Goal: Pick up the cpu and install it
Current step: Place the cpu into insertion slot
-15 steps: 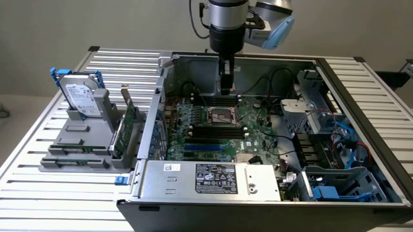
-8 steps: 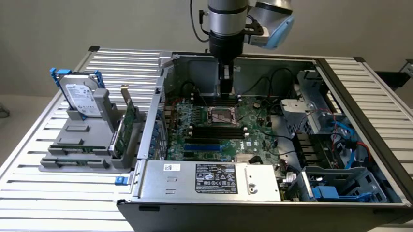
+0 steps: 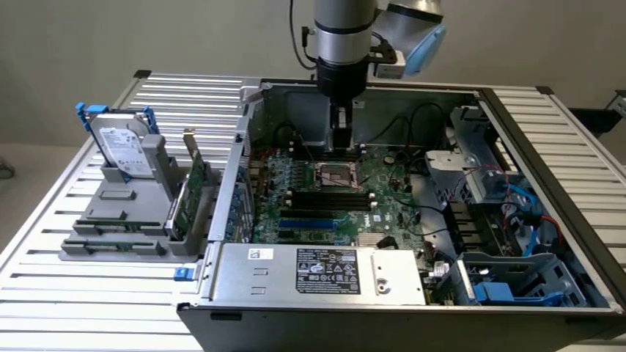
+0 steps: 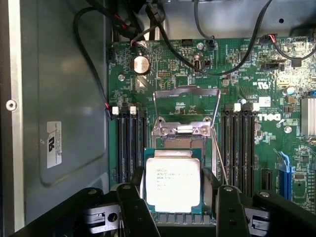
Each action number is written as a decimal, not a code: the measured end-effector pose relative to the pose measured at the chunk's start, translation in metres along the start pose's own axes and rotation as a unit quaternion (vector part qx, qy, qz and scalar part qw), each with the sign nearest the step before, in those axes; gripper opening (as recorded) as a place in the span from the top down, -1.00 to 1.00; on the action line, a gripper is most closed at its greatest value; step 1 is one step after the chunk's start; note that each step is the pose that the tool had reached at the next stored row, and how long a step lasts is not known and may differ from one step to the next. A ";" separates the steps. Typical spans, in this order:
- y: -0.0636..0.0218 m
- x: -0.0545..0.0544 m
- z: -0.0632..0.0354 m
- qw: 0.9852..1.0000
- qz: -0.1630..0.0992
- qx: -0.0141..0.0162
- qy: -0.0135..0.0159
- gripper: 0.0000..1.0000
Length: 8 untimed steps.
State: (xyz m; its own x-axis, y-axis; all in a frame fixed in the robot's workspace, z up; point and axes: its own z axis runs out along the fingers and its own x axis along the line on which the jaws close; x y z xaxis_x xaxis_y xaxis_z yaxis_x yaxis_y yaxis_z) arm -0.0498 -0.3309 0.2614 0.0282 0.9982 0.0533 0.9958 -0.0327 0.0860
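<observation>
Silvery-white metal tops the cpu (image 4: 173,180), a flat square with a thin green rim. Glare washes out the print on it, so the lettering cannot be read. The chip sits between the two dark fingers (image 4: 133,210) of the gripper (image 4: 176,190), which press on its opposite edges and clamp it. The gripper's body does not cover the edge of the chip nearest the wrist camera.

Just beyond the cpu, away from the gripper, the metal load plate (image 4: 186,106) stands flipped open on its hinge. A sliver of tan contacts shows between hinge and chip. The cpu covers the rest of that socket, and the chip hangs above it, not resting in it. Black memory slots (image 4: 131,143) flank it on both sides of the green motherboard (image 4: 247,69). A coin cell (image 4: 141,64) and black cables (image 4: 89,59) lie past the load plate.

In the exterior view the gripper (image 3: 339,143) points straight down at twelve o'clock of the socket (image 3: 339,177), inside the open computer case (image 3: 227,220). The arm (image 3: 342,37) is cut off by the frame's upper edge. At six o'clock of the socket a labelled metal box (image 3: 323,273) hides part of the board. Well outside the case at nine o'clock, a hard drive (image 3: 122,147) stands upright in a grey holder (image 3: 117,227) on the slatted table (image 3: 59,308).
</observation>
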 end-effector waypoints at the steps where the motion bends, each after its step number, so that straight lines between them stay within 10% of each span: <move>1: -0.0002 0.000 0.0018 1.000 0.000 0.000 0.000 -0.10; 8: -0.0012 -0.002 0.0144 1.000 0.000 0.000 0.000 -0.10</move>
State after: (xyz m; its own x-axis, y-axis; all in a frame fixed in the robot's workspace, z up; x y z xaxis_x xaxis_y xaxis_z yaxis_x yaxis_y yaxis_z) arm -0.0498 -0.3319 0.2468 0.0282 0.9982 0.0533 0.9958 -0.0327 0.0861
